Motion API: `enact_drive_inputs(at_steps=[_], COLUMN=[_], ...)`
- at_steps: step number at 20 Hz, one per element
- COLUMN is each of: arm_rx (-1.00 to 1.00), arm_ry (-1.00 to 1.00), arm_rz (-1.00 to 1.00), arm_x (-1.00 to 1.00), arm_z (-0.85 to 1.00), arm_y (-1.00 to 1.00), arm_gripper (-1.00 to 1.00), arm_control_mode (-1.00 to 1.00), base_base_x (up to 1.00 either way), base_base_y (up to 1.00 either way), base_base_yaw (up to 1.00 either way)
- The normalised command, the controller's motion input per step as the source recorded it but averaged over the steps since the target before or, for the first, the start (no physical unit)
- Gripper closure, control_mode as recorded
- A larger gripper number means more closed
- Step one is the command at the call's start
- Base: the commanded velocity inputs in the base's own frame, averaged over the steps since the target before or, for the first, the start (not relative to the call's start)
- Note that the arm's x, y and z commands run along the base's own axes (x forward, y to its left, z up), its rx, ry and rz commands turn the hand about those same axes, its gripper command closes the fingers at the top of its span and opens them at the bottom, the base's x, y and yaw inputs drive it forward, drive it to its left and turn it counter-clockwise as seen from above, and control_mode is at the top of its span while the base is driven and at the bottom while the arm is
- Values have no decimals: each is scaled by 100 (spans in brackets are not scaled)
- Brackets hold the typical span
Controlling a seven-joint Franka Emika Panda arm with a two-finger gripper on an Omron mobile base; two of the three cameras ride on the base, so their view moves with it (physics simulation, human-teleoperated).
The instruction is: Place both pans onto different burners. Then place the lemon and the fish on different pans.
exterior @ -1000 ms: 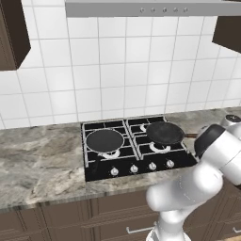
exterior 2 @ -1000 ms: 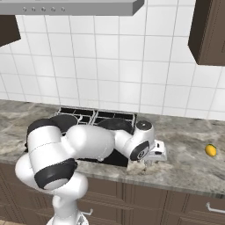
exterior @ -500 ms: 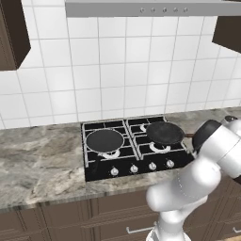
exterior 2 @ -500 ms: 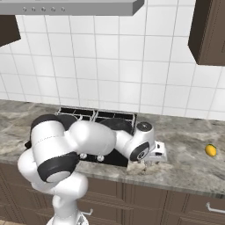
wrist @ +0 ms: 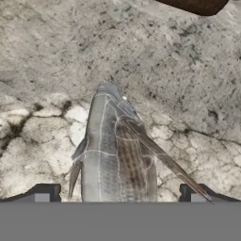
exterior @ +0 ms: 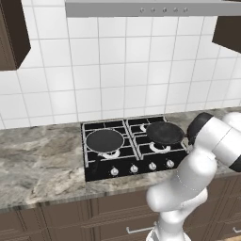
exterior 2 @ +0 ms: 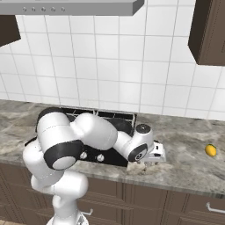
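Both pans are already on burners: in the left base view one pan (exterior: 104, 140) sits left of centre on the cooktop (exterior: 134, 149) and the other pan (exterior: 164, 132) sits on the rear right burner, right of centre. You may treat the first half of the task as done.

Over the last second the arm's upper links have shifted slightly, and the gripper (exterior 2: 151, 161) has stayed roughly where it was, just off the cooktop's right edge, centre-right in the right base view. In the hand view the fish (wrist: 113, 150) lies flat on the marble, lower centre of the frame, with the two fingertips (wrist: 44, 192) standing wide apart on either side of it. The claw is fully open and holds nothing.

My judgement is that you are lined up to grasp the fish; the closing has not yet happened.

The lemon (exterior 2: 211, 150) rests untouched on the counter at the far right of the right base view, well apart from the gripper.
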Motion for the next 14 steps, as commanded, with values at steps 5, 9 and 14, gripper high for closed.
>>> enact_drive_inputs(at_steps=[5,9,14], arm_rx=[0,0,0], arm_ry=[0,0,-2], arm_rz=[0,0,0], arm_x=[1,0,-16], arm_z=[-6,0,3], arm_y=[0,0,0], arm_gripper=[100,100,100], arm_control_mode=[-100,-100,-100], base_base_x=[0,0,0], base_base_y=[0,0,0], base_base_yaw=[0,0,0])
